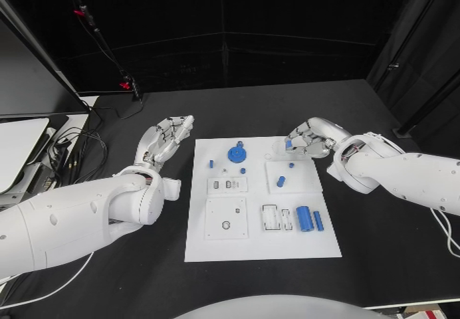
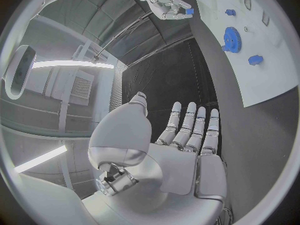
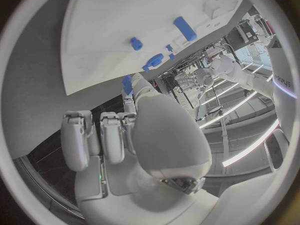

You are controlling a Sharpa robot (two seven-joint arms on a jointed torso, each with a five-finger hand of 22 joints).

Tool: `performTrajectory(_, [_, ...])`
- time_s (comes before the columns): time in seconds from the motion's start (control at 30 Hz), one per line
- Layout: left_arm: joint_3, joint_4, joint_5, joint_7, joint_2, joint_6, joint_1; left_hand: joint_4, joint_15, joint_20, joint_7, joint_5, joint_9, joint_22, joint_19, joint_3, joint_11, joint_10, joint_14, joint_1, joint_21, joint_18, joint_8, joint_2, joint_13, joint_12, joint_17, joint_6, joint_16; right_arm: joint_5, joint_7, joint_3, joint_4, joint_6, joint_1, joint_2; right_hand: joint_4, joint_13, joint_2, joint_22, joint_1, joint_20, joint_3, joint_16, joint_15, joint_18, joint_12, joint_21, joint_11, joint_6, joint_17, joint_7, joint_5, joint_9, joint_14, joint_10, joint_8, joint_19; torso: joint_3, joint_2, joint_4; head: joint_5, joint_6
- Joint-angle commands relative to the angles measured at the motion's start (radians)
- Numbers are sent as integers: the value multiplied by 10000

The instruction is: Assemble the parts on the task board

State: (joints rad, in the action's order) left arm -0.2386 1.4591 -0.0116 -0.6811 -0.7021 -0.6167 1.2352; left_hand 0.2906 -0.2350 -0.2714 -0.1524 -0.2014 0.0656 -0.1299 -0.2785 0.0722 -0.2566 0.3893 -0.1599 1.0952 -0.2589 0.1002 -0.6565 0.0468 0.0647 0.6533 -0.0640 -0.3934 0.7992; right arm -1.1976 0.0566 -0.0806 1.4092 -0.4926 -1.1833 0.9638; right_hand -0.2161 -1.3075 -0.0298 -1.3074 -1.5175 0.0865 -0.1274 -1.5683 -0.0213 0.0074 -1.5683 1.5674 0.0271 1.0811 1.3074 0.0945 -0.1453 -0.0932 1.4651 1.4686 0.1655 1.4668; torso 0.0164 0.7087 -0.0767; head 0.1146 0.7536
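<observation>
The white task board [image 1: 206, 249] lies in the middle of the black table. On it are a blue gear [image 1: 236, 154], a short blue peg [image 1: 281, 180], a blue cylinder [image 1: 303, 218] and a blue bar [image 1: 318, 220]. My right hand [image 1: 312, 138] hovers over the board's far right corner with its fingers curled, pinching a small blue part [image 1: 288, 143] at the fingertips; the right wrist view shows that part [image 3: 127, 84] by the thumb. My left hand [image 1: 165, 141] lies just left of the board with its fingers [image 2: 187, 127] straight and apart, holding nothing.
White recessed sockets [image 1: 227, 226] and slots [image 1: 276, 218] sit in the board's near half. Cables [image 1: 72, 149] and a white device [image 1: 19, 143] lie at the table's left edge. A stand with a red clip [image 1: 125, 84] rises at the back left.
</observation>
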Motion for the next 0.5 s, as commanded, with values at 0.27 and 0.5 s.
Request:
performTrajectory(0.27, [9,3,-63,-2475,37,45,15,8,-31,-57,-1383,-65,2,-10,9,75,19,60,-34,6,-34,103,69,117,-7,19,0,-62,19,151,-986,9,1098,379,-48,-706,89,-2633,101,-2634,-10,64,-28,-25,68,-74,-25,34,89,305,2634,42,-110,3,1057,1022,-75,1040,2,8,4,-496,162])
performTrajectory(0.5, [9,17,-63,-2472,39,39,16,8,-31,-57,-1383,-65,2,-10,9,75,19,60,-34,6,-34,103,69,117,-7,19,0,-62,19,-105,-1752,8,1515,525,-45,-1232,120,-2633,104,-2634,-23,76,-28,-25,78,-74,-25,34,104,318,2634,61,-157,14,1057,1022,-103,1040,-1,9,29,-935,332])
